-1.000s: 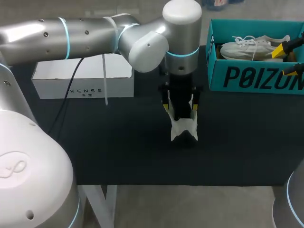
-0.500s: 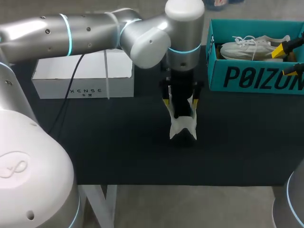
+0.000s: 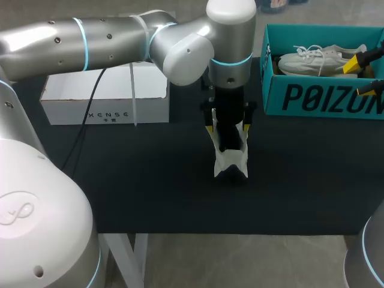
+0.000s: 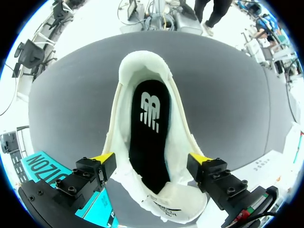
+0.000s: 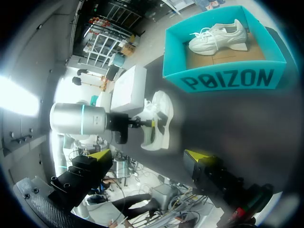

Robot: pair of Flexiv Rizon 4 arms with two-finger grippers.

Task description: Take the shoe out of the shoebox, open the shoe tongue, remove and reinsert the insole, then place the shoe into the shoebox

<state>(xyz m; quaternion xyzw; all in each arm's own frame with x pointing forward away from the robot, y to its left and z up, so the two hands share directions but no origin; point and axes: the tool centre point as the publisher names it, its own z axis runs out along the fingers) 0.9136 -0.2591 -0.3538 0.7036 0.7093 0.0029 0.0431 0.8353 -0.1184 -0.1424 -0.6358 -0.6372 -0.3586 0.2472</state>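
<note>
A white shoe with a black insole is held above the dark table near the middle. My left gripper hangs right over it, pointing down. In the left wrist view the left gripper is closed on the shoe, its yellow tips on either side of the shoe near the tongue end. A second white shoe lies inside the teal shoebox at the back right. My right gripper is open at the box's right end. From the right wrist, the right gripper holds nothing, with the shoebox ahead.
A white cardboard box stands at the back left, behind my left arm. A cable hangs from that arm over the table's left part. The table's front edge runs close in front of the shoe.
My left arm has shifted slightly above the shoe; the shoe has barely moved. The right gripper has stayed still.
</note>
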